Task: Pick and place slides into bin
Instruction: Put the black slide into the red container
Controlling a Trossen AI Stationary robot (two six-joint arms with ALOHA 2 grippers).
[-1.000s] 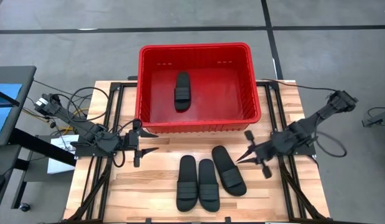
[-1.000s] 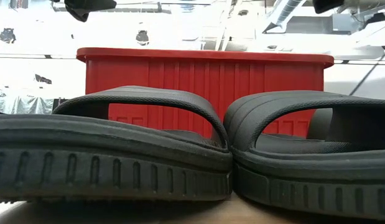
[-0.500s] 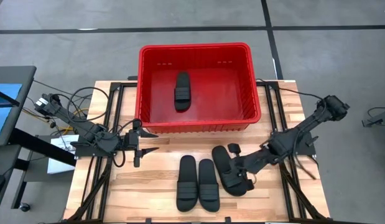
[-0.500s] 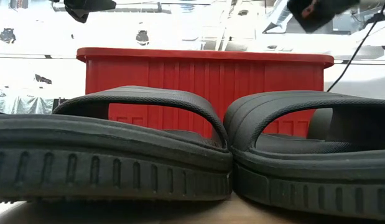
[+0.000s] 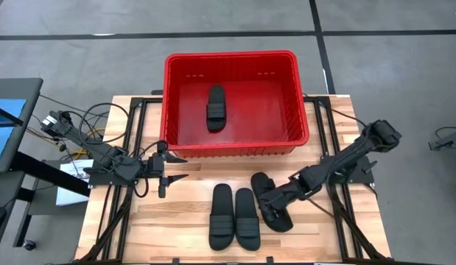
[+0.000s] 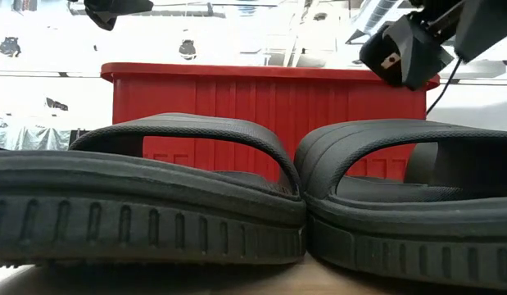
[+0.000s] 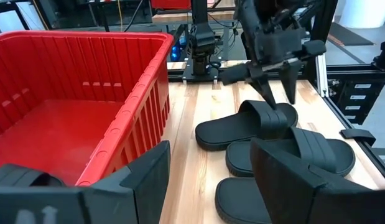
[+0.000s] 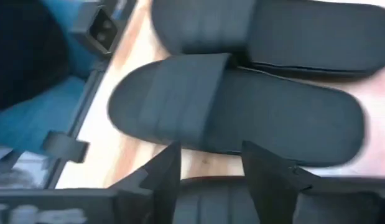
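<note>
We see the red bin point(image 5: 235, 99) at the table's far edge, its slotted ribbed walls enclosing a solid smooth bottom where one slide point(image 5: 215, 107) lies near the middle with open floor on every side. Three more black slides rest on the bare wooden table point(image 5: 183, 221) in front of the bin: a touching pair point(image 5: 233, 216) lying parallel, and a third slide point(image 5: 270, 202) angled just beside them toward the right. Each has an elongated oval sole and a wide ribbed strap. The right gripper point(image 5: 266, 197) sits directly over the third slide, its fingers point(image 8: 264, 168) parted on either side of the strap region; we cannot tell whether they touch it, and nothing is lifted. The left gripper point(image 5: 171, 167) hangs just in front of the bin's near left corner, fingers spread wide and empty. Compared with one second earlier, the right arm has reached inward from the table's right side onto the third slide, and its fingers have parted; the left arm is unchanged
</note>
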